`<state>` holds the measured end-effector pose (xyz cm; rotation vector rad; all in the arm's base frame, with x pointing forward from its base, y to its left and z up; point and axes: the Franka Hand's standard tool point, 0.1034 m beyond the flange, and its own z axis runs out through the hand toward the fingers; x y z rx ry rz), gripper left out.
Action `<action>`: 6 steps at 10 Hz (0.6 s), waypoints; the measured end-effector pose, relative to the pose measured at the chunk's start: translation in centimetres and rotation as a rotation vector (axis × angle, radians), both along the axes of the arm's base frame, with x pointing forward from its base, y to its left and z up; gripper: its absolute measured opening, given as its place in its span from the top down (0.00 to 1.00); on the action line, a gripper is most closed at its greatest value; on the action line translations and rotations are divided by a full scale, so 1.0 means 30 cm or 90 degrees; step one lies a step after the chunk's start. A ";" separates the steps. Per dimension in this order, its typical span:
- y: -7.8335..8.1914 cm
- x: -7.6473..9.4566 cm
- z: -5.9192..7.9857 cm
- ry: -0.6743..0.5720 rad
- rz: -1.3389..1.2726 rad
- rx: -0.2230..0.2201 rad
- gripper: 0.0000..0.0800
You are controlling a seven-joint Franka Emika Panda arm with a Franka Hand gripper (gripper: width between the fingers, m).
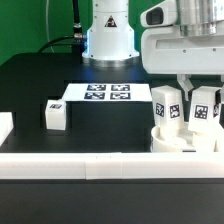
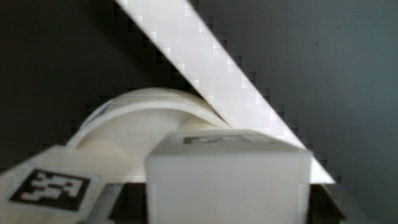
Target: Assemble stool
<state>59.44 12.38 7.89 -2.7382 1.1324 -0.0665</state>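
Hanging at the exterior view's right, the gripper (image 1: 202,95) was clamped on one blocky stool leg, the held leg (image 1: 206,113). Its jaws were about half open against the leg's two sides, with nothing else between them. That leg stood upright, long axis vertical, directly over the round seat (image 1: 185,142), which sat low at the exterior view's right, close against the white border rail (image 1: 90,165). From where I stood the seat lay straight below the jaws, so the coming move looked to me like a plain press or twist downward. Whether the leg's lower end had met its hole I could not tell. A second leg (image 1: 166,104) stood upright on the seat just beside the held one, toward the exterior view's left. The third leg (image 1: 55,114) sat well apart on the black table (image 1: 30,85), past the marker board (image 1: 105,93).
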 end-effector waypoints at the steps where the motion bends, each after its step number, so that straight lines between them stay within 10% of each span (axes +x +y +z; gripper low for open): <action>1: 0.001 0.000 0.000 0.005 -0.032 0.006 0.58; 6: 0.008 0.003 -0.003 0.039 -0.383 0.109 0.58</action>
